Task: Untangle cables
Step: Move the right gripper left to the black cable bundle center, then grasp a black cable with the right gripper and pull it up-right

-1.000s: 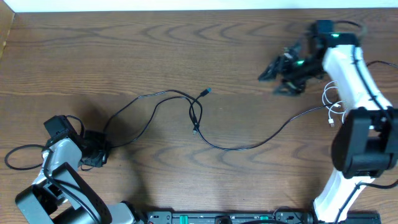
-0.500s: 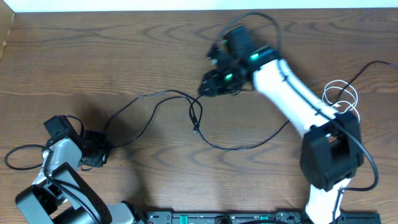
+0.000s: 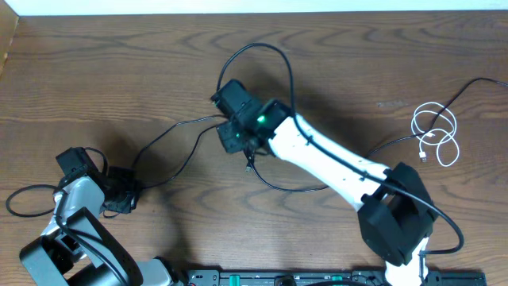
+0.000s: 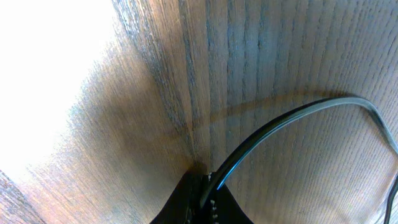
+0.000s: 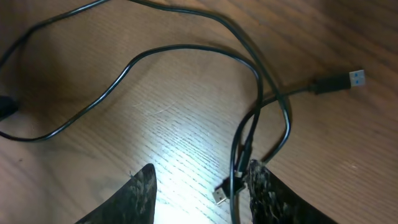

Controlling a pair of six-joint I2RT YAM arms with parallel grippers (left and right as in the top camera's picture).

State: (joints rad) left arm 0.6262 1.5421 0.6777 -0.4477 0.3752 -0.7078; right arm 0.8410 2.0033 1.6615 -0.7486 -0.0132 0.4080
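One tabletop [image 3: 119, 56]. Arms: two, the left arm [image 3: 75, 208] at the front left corner and the right arm [image 3: 333, 159] reaching from the front edge to the middle. Grippers: two, a left gripper [image 3: 123, 197] and a right gripper [image 5: 199, 186]. White cable [image 3: 435, 137]: one, near the right edge. Black ones: two as far as the strands can be traced, a black cable [image 3: 171, 127] toward the front left corner and a second cable [image 3: 298, 189] toward the right edge. Plugs in the right wrist view: three, two large plugs [image 5: 339, 81] and a small plug [image 5: 219, 196].

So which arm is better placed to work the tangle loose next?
Right. The right tool hangs open over the black cables where they cross; the left tool is off to the side, shut on one black cable.
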